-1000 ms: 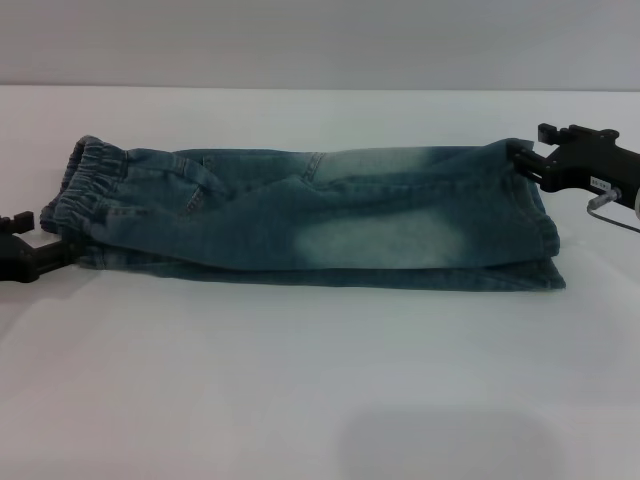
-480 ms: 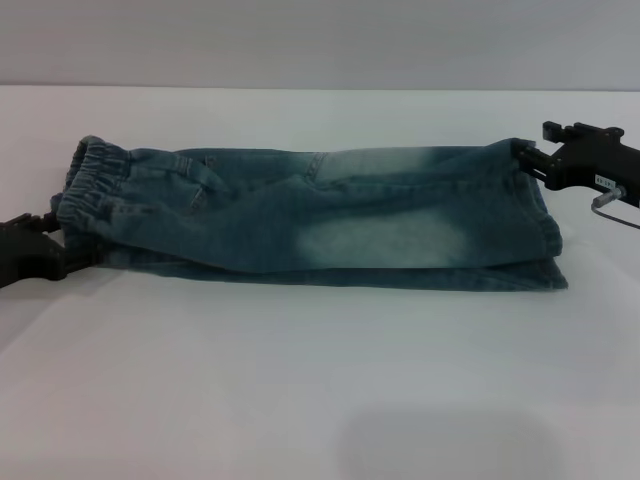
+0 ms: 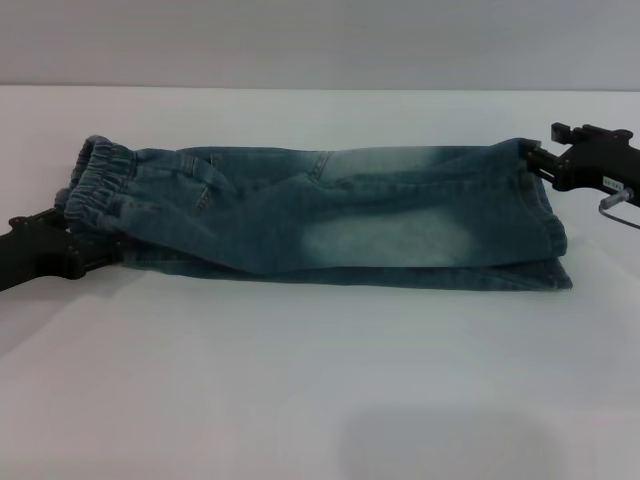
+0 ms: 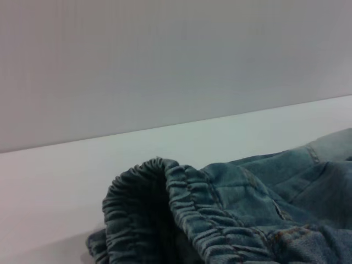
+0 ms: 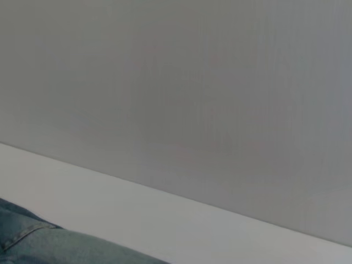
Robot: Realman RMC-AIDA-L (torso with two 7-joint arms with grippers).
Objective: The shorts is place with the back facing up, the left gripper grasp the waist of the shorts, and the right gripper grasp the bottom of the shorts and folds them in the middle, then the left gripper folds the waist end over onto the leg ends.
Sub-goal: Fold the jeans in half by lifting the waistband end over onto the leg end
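Head view: the shorts [image 3: 320, 215] lie along the white table [image 3: 320, 380], already doubled lengthwise into a long band, the ruffled waist [image 3: 98, 175] toward the robot's left and the bottom of the shorts [image 3: 548, 235] toward its right. The left gripper [image 3: 88, 258] sits low at the near corner of the waist end, its black tip touching the cloth; whether its claw is clamped on the denim cannot be told from here. The right gripper [image 3: 535, 160] stands at the far corner of the leg end, its tip against the hem, and its claw's state cannot be told either. By this reading the middle fold is done and the second step, carrying the waist over onto the legs, is about to start.

Left wrist view: the gathered elastic waist [image 4: 181, 209] bulges close before the lens, standing up a little off the table, with the grey wall behind. No fingers show.

Right wrist view: only a corner of denim [image 5: 49, 245], the table edge and the wall. No fingers show.

The next move seems to call for a firm hold on both waist layers, then a lift and sweep toward the hems, keeping the layers together
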